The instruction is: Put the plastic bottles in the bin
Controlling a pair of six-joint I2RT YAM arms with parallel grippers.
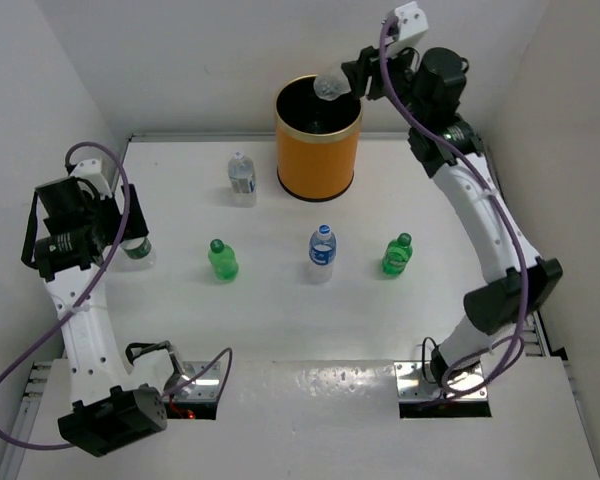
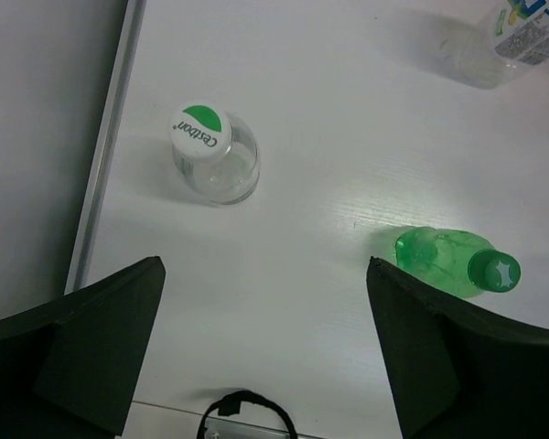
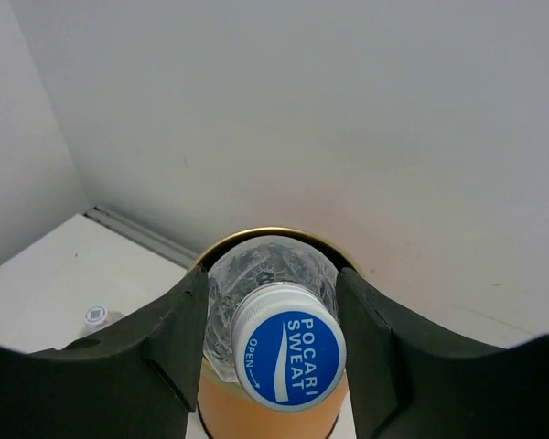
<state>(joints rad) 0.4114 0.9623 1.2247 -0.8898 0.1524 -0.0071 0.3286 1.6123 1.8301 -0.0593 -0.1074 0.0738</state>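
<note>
Clenched on a clear, blue-capped bottle [image 3: 288, 352] in the right gripper [image 3: 273, 306], held over the mouth of the orange bin [image 1: 317, 165] near the far edge of the table [image 1: 280, 320]. Spread wide on the left gripper [image 2: 263, 274], hovering above a clear bottle with green-and-white cap [image 2: 215, 160] by the left edge, with a green bottle [image 2: 444, 261] nearby.

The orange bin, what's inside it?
Only the bin's black inside shows from the top view. The clear bottle, held over the opening in the right jaws, covers part of it. The bottom is too dark to tell if any bottles lie there.
</note>
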